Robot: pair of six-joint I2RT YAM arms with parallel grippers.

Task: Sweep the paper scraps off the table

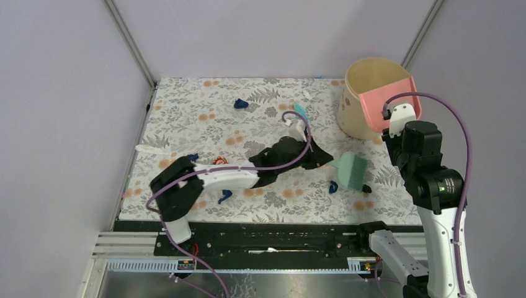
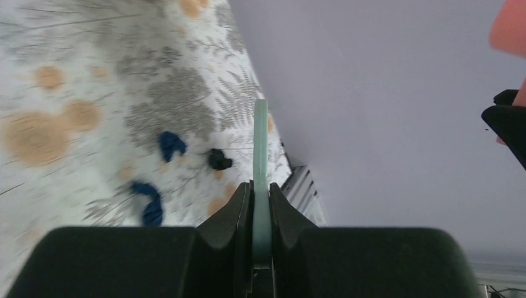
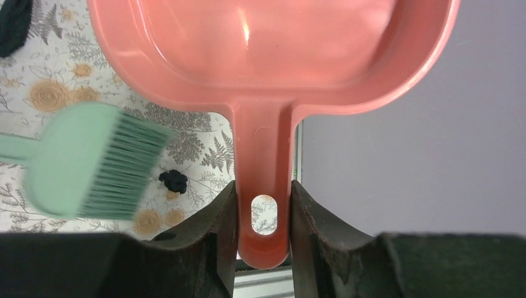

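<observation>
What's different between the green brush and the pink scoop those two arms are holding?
The green brush is a flat paddle with bristles; the pink dustpan is a hollow tray. The brush is out over the table beside dark scraps; the dustpan overlaps the beige bin in the top view. The left gripper holds the brush, the right gripper the dustpan. Both are clamped by their handles.

Robot lab enclosure. Plain grey panel walls (image 1: 62,112) on aluminium posts (image 1: 129,42), boxed round a cloth-covered table (image 1: 186,105); black mounting rail (image 1: 273,238) and slotted metal profiles (image 1: 124,242) at near edge; purple cables (image 1: 464,143).
</observation>
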